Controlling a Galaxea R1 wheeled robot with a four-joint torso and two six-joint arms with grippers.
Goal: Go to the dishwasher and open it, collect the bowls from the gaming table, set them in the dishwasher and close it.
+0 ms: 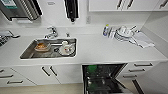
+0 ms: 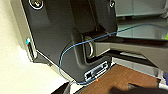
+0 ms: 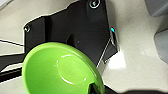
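White counter (image 1: 100, 51) runs across the head view, drawers (image 1: 10, 77) under its left end. Steel sink (image 1: 48, 48) is set in the counter's left half, tap (image 1: 52, 32) at its back edge; inside it an orange-brown dish (image 1: 41, 46) at left, a white cup on a plate (image 1: 66, 48) at right. Two cabinet doors (image 1: 50, 72) with dark handles sit under the sink. Soap bottle (image 1: 106, 30) and stacked white dishes (image 1: 123, 33) sit at the counter's back right, a cloth (image 1: 142, 40) just beside them toward the right edge. Dishwasher (image 1: 105, 80) is under the counter's right half, door dropped open, dark rack showing, something green (image 1: 92, 68) at the back left of the rack, can't tell what. More drawers (image 1: 140, 68) right of it. Left wrist view: robot's dark plate, a blue cable (image 2: 75, 47), pale floor, a brown surface (image 2: 117, 80); left gripper state can't tell. Right wrist view: green bowl (image 3: 60, 70) large beside the dark plate, over pale floor, a dark finger (image 3: 94, 88) at its rim; right gripper (image 3: 96, 89) looks clamped on the bowl.
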